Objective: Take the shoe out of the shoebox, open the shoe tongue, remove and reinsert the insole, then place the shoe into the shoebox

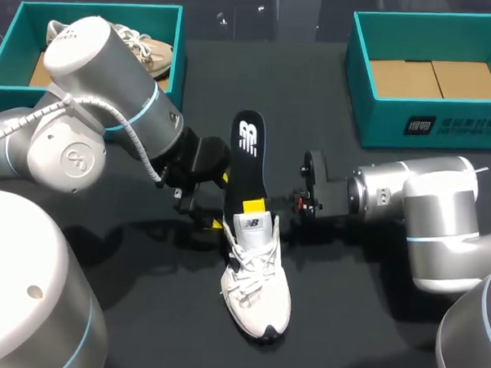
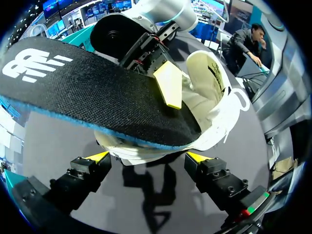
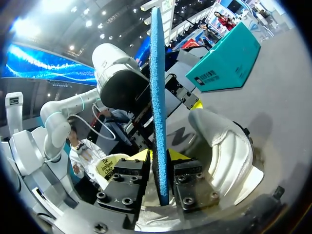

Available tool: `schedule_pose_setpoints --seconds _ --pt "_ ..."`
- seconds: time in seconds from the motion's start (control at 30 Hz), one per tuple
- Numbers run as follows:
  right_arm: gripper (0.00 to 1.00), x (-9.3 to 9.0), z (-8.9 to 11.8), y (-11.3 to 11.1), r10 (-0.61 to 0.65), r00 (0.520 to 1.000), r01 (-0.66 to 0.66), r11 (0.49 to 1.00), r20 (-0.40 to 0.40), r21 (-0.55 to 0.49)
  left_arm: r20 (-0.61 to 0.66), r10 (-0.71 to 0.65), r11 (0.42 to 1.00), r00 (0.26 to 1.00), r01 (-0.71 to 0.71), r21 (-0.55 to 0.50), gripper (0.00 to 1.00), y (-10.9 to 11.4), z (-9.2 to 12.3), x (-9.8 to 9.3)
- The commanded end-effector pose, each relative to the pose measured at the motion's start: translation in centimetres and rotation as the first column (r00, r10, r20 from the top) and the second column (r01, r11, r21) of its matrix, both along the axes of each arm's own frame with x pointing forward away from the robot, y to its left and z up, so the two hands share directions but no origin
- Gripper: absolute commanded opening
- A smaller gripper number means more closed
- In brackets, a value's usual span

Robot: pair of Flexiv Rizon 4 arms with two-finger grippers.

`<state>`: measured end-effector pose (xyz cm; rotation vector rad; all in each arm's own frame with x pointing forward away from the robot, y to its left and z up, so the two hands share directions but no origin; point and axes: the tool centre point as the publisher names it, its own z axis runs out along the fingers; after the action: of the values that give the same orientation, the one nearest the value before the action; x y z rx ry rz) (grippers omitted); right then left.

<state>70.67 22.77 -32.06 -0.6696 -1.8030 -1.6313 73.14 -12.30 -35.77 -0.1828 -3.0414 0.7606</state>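
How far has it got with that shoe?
Done: the white sneaker is out on the table, tongue open. In hand: the right arm's fingers pinch the black insole, half out of the shoe; going out or back in, unclear. Still to do: seating it and returning the sneaker to the empty shoebox.

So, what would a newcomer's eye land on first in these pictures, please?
The black insole standing half out of the white sneaker at the table's middle, pinched by the right hand. Then two teal shoeboxes at the far corners: the left shoebox holds a beige shoe, the right shoebox none.
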Motion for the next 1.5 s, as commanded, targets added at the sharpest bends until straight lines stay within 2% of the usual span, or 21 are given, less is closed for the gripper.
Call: schedule_pose_setpoints --seconds 0.03,0.3,0.7,0.77,0.8,0.83,1.13,1.5 --pt "0.23 0.2 0.3 0.1 0.010 1.000 -0.010 1.000 0.003 -0.010 0.001 0.000 1.000 1.000 0.000 0.002 1.00 -0.1 -0.1 0.0" --pt "0.23 0.9 1.2 0.7 0.029 0.999 -0.028 0.999 0.027 -0.027 0.001 0.000 1.000 1.000 0.000 0.002 1.00 -0.1 -0.1 0.0" --pt "0.17 2.2 2.5 1.2 0.032 0.998 -0.031 0.999 0.061 -0.029 0.001 0.000 1.000 1.000 0.000 0.002 1.00 -0.1 -0.1 0.0" --pt "0.15 2.3 2.5 1.2 0.032 0.998 -0.030 0.999 0.061 -0.030 0.001 0.000 1.000 1.000 0.000 0.002 1.00 -0.1 -0.1 0.0" --pt "0.09 2.3 2.5 1.2 0.031 0.998 -0.029 0.999 0.061 -0.032 0.001 0.000 1.000 1.000 0.000 0.002 1.00 -0.1 -0.1 0.0" --pt "0.00 2.4 2.5 1.2 0.028 0.998 -0.026 0.999 0.059 -0.035 0.001 0.000 1.000 1.000 0.000 0.002 1.00 -0.1 -0.1 0.0" --pt "0.00 2.1 1.5 1.2 0.017 1.000 -0.015 0.996 0.014 -0.086 0.001 0.000 1.000 1.000 0.000 0.002 1.00 -0.1 -0.1 0.0" --pt "0.00 0.3 -0.4 0.9 -0.009 0.999 0.006 0.996 -0.032 -0.090 0.001 0.000 1.000 1.000 0.000 0.002 1.00 -0.1 -0.1 0.0"
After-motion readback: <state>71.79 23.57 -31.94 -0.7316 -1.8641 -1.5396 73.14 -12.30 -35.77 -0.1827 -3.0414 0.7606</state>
